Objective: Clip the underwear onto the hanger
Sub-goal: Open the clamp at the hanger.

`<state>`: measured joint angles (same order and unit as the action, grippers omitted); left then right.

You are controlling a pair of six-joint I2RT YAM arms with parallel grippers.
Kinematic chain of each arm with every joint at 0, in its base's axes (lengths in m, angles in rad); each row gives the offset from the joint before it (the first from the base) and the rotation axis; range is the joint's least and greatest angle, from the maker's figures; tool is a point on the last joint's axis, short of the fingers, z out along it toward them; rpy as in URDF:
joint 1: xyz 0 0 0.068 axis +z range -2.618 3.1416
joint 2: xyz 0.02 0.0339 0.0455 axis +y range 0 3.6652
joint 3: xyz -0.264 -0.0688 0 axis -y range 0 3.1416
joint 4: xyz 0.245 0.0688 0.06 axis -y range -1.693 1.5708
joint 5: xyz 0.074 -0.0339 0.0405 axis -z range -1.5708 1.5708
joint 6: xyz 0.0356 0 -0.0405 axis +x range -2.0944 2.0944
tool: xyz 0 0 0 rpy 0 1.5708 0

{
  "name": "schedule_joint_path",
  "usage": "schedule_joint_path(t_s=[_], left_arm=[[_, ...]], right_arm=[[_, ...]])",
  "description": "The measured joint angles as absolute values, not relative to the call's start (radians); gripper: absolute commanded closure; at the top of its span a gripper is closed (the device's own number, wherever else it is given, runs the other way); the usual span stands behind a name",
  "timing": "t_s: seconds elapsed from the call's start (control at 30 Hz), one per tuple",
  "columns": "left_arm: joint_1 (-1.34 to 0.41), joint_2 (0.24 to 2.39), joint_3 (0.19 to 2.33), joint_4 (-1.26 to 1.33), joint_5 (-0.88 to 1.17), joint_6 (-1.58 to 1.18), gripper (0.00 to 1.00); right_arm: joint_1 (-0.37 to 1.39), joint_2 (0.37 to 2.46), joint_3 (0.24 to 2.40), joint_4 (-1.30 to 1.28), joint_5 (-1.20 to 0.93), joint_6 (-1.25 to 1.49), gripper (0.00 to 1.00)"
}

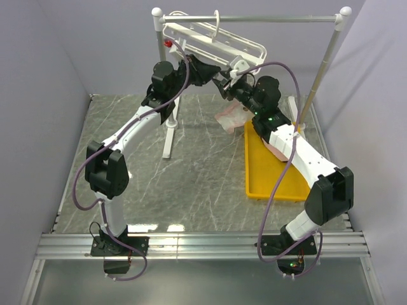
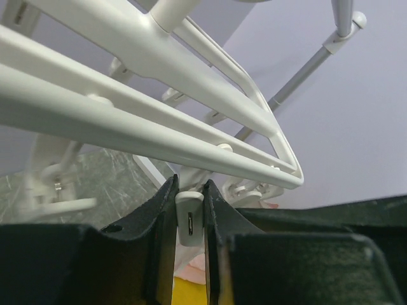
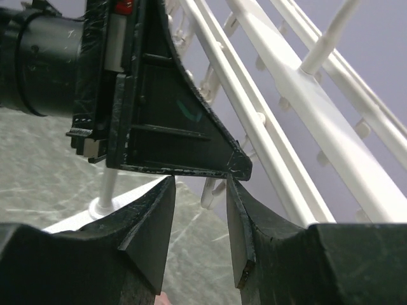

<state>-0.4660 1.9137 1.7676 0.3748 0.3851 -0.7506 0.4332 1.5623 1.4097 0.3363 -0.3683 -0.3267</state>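
The underwear (image 1: 230, 119) is a pale pink bunch low under the right end of the hanger (image 1: 213, 38), just beneath my right claw (image 3: 200, 184). A second pale pink piece lies farther out from the hanger, partly hidden under my right arm.

The hanger is a white frame of parallel bars. It hangs by its hook and slants across the top view.

From the hanger's lower bar dangles a small white clip (image 2: 189, 213). My left claw (image 2: 189, 187) is clenched on it, one black finger pressed to each flank, right up under the bars.

My right claw is also close beneath the hanger, with its tips almost meeting the outer face of my left claw's finger. Its jaws stand apart at the tips, and grey marbled surface shows through the gap. A sliver of pink shows at the very root of that gap. I am not grasping the underwear there; it only sits below me.

Below the hanger's right end is the yellow tray (image 1: 254, 184), which holds the second piece. The grey rail stand (image 1: 254, 19) with white ball ends carries the hanger, and its legs are planted on the table (image 1: 191, 171).
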Motion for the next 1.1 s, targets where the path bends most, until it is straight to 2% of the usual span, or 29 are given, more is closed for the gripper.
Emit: schedule_joint_path(t_s=[0.23,0.5,1.1], left_arm=[[-0.482,1.914,1.801,0.3,0.329,-0.78,0.99],[-0.485,1.912,1.813,0.26,0.297,-0.81,0.94],[-0.491,1.912,1.825,0.219,0.267,-0.863,0.93]], right_arm=[[0.487,1.562,1.336,0.4,-0.261,-0.542,0.57],[0.495,1.562,1.233,0.514,-0.181,-0.752,0.6],[0.538,1.607,1.263,0.582,-0.115,-0.859,0.57]])
